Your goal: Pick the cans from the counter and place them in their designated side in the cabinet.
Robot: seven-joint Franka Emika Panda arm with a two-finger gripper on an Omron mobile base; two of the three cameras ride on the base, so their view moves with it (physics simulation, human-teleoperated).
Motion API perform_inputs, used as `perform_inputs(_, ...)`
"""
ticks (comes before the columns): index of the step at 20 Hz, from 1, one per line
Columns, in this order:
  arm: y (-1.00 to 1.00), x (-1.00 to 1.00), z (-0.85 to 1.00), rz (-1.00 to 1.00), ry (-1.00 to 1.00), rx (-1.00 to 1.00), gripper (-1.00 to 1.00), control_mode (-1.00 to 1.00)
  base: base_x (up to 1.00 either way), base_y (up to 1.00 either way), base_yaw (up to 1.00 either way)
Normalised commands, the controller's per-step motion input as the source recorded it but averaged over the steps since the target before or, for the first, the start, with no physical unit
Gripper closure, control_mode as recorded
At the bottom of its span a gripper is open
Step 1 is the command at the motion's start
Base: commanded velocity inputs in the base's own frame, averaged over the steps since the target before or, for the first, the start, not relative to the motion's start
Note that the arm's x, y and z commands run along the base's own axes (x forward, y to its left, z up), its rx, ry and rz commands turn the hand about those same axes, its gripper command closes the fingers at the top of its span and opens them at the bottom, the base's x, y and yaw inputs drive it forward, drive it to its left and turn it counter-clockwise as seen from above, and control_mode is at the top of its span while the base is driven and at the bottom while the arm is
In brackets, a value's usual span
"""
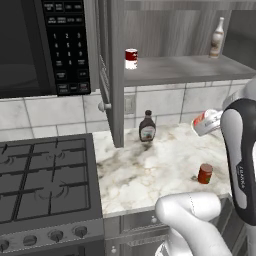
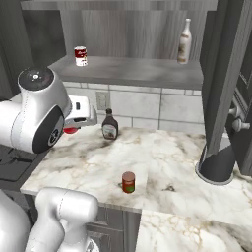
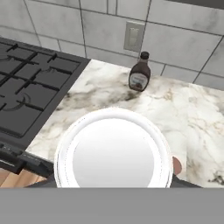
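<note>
My gripper (image 2: 78, 119) is shut on the bright red can (image 1: 204, 123), holding it tilted in the air above the marble counter (image 1: 150, 172). In the hand view the can's white rimmed end (image 3: 113, 151) faces the camera and hides my fingertips. The plain darker red can (image 1: 205, 173) (image 2: 128, 182) stands upright near the counter's front edge, and a sliver of it (image 3: 176, 166) shows past the held can. The grey cabinet's shelf (image 1: 185, 67) (image 2: 133, 73) lies above, with its narrow door (image 1: 113, 75) swung open.
A half-white, half-dark-red can (image 1: 131, 58) (image 2: 80, 55) stands on the shelf's left, a pale bottle (image 1: 216, 38) (image 2: 184, 42) on its right. A brown sauce bottle (image 1: 147, 126) (image 3: 140, 72) stands by the wall. The black stovetop (image 1: 45, 175) and microwave (image 1: 40, 45) lie left.
</note>
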Motion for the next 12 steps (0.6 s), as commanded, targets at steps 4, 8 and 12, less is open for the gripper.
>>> perform_inputs(4,0.06,0.00,0.33,0.03,-0.11,0.00,1.00,-1.00,0.00,0.00,0.00)
perform_inputs(8,0.05,0.00,0.24,0.02,-0.17,0.00,1.00,-1.00,0.00,0.00,0.00)
perform_inputs(12,0.10,0.06,0.22,0.00,-0.15,0.00,1.00,-1.00,0.00,0.00,0.00)
